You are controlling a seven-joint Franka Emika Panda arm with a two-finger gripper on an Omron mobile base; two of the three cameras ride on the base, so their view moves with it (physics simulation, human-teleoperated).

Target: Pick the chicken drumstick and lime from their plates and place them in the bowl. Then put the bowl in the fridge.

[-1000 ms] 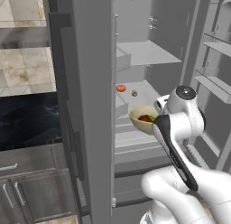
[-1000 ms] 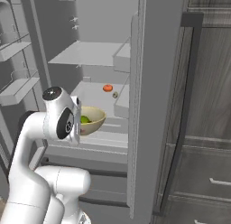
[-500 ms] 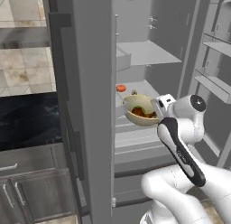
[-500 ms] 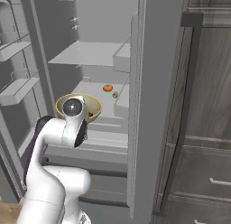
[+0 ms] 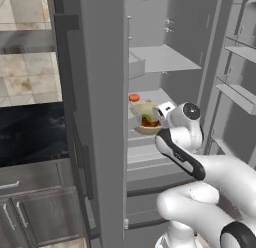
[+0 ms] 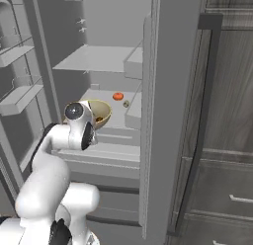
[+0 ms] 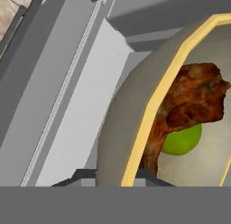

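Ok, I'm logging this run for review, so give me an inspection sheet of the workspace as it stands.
Surface: pale grey fridge shelf, bare at the front.
Job's things: bowl tilted, carried over the shelf inside the open fridge; chicken drumstick and lime inside it, touching.
Clutter: small red-orange item and small dark round item further back on the shelf.
Grippers: gripper shut on the bowl's rim.
Cables: nothing seen.
Surroundings: dark oven and grey cabinets to the left, wood-grain cabinets to the right.
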